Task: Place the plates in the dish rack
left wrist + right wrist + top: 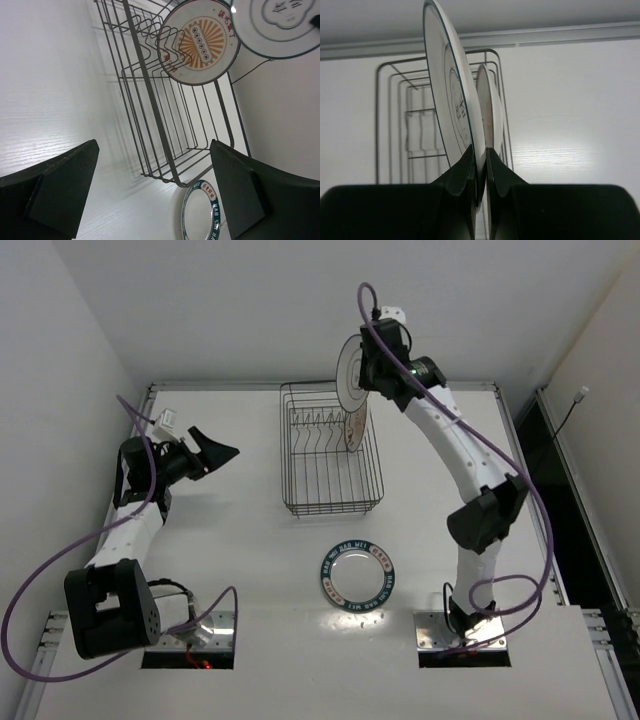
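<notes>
My right gripper (368, 368) is shut on the rim of the white plate with a thin dark ring (350, 370) and holds it upright, above the far right corner of the dish rack (330, 508). In the right wrist view the fingers (468, 165) pinch this plate (445, 85) edge-on. The orange sunburst plate (357, 426) stands upright in the rack's right side, just behind the held plate (491, 107). The teal lettered-rim plate (357, 575) lies flat on the table in front of the rack. My left gripper (218, 452) is open and empty, left of the rack, facing it (154, 146).
The rack's tines (147, 32) stand in a row along its far half. The table's back rail (220, 386) and white walls close in behind and at the sides. The left wrist view also shows the teal plate (202, 212) by the rack's near corner.
</notes>
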Robot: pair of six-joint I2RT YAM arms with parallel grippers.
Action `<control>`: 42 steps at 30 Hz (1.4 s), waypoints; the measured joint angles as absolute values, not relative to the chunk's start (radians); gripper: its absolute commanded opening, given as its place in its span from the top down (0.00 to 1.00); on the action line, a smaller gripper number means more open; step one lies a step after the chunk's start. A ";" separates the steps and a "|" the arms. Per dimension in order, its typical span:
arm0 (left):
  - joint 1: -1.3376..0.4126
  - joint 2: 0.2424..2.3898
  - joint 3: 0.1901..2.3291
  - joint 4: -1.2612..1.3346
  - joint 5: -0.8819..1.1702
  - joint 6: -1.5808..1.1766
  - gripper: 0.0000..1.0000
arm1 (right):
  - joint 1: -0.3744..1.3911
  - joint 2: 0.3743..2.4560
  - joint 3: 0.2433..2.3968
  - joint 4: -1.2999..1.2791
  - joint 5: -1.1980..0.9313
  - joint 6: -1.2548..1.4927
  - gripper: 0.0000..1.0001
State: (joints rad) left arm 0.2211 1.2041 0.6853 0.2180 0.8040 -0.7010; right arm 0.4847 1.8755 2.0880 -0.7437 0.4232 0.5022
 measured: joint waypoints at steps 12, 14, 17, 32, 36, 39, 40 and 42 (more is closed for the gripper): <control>0.221 1.204 0.686 0.187 0.784 -0.677 0.08 | 0.511 2.199 2.226 -0.891 0.580 0.424 1.00; 0.221 1.204 0.686 0.187 0.784 -0.676 0.08 | 0.522 2.207 2.227 -0.890 0.597 0.420 1.00; 0.221 1.204 0.686 0.186 0.784 -0.673 0.08 | 0.537 2.219 2.231 -0.889 0.627 0.410 1.00; 0.221 1.224 0.691 0.180 0.787 -0.669 0.06 | 0.539 2.331 2.254 -0.854 0.547 0.416 0.75; 0.221 1.230 0.696 0.179 0.788 -0.668 0.05 | 0.539 2.295 2.254 -0.904 0.503 0.416 0.59; 0.221 1.230 0.698 0.179 0.788 -0.666 0.05 | 0.543 2.181 2.216 -0.945 0.468 0.417 0.50; 0.221 1.230 0.698 0.178 0.788 -0.667 0.05 | 0.545 2.106 2.169 -0.944 0.453 0.415 0.50; 0.221 1.230 0.698 0.177 0.788 -0.666 0.05 | 0.539 1.913 2.024 -0.927 0.396 0.414 0.47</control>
